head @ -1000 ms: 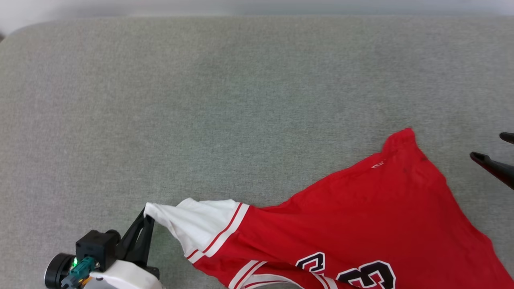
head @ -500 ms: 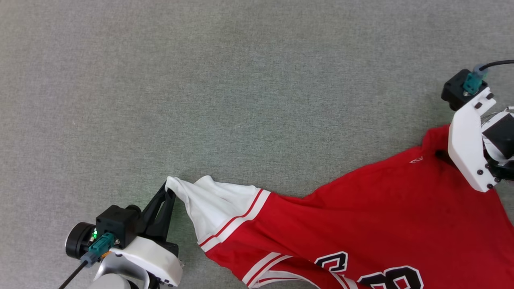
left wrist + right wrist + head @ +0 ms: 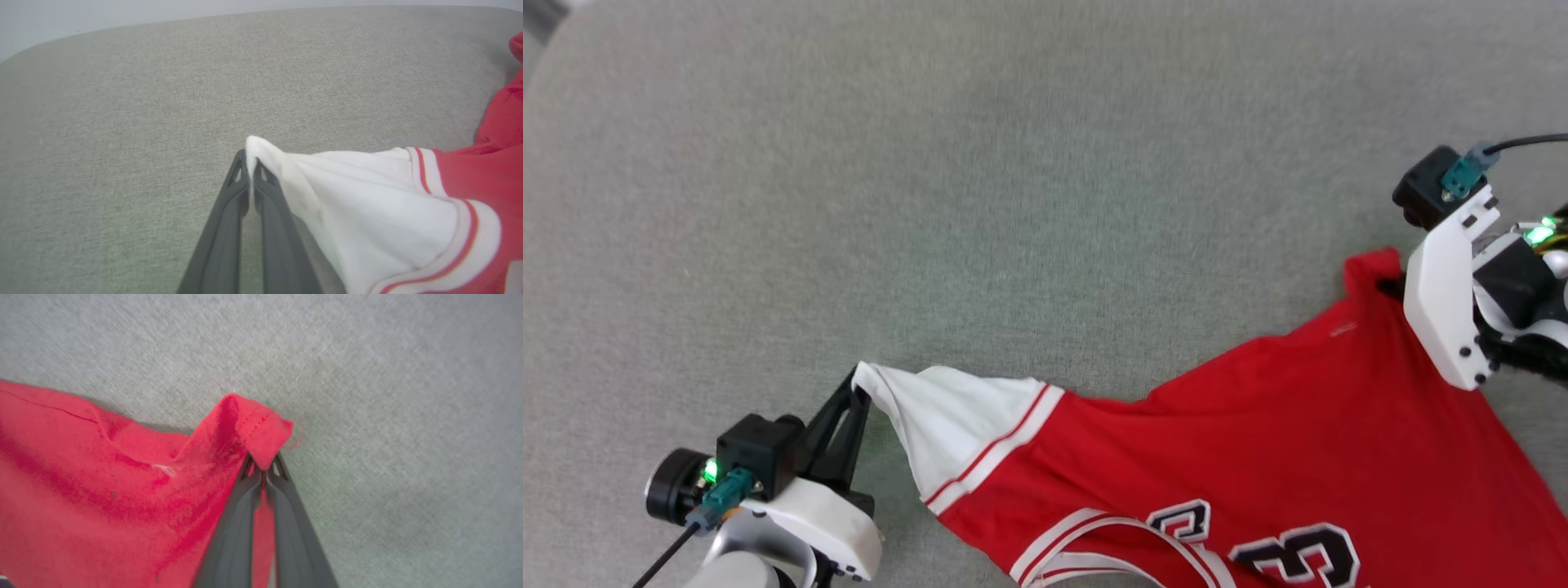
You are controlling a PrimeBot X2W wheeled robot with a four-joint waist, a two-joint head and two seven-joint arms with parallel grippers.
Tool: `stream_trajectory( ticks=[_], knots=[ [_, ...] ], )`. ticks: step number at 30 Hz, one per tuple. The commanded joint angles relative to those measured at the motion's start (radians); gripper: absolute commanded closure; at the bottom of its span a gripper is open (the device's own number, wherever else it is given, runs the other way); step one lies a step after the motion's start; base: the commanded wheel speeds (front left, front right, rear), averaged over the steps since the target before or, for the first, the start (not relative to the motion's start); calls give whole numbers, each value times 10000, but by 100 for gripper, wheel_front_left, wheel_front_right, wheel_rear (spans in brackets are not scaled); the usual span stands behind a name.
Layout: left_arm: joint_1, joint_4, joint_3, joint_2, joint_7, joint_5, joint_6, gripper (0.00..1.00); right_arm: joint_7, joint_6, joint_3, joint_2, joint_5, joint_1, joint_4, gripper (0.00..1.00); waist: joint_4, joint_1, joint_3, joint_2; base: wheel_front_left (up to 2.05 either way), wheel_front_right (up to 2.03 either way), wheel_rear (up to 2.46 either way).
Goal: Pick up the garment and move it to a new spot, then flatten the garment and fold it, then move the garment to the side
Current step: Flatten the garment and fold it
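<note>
Across the lower right of the head view, the garment (image 3: 1258, 441) lies on a grey fabric surface (image 3: 1013, 204). At lower left, the left end effector (image 3: 856, 384) pinches its white sleeve tip; at right, the right end effector (image 3: 263, 467) clamps a red corner.

On the garment (image 3: 1258, 425), near its near edge, stands a black, white-edged "3" (image 3: 1298, 555); the character (image 3: 1180, 523) left of it is unreadable.
</note>
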Motion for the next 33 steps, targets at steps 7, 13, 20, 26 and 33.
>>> stream_trajectory(
  ticks=[7,13,20,26,33],
  knots=[
    [-914,-212,164,607,357,353,-153,100,-1795,-5,-10,-330,502,-600,-495,100,-357,-1,-1604,0,0,0,0],
    [-2515,-732,456,1000,1026,710,-315,100,-3056,-5,-528,-323,530,-1106,-619,100,-716,-1,-1800,0,0,0,0],
    [-5448,-914,796,1172,1937,1214,-849,100,-4249,-5,-1572,141,-115,-2121,-254,100,-1011,-1,-1099,0,0,0,0],
    [-8609,-479,862,880,2644,1781,-1570,100,-4750,-5,-2922,898,-1229,-3617,408,100,-1050,-1,30,0,0,0,0],
    [-12500,807,860,65,3032,2313,-2429,100,-4594,-5,-4060,1742,-2582,-6100,1075,100,-850,-1,1486,0,0,0,0]
  ],
)
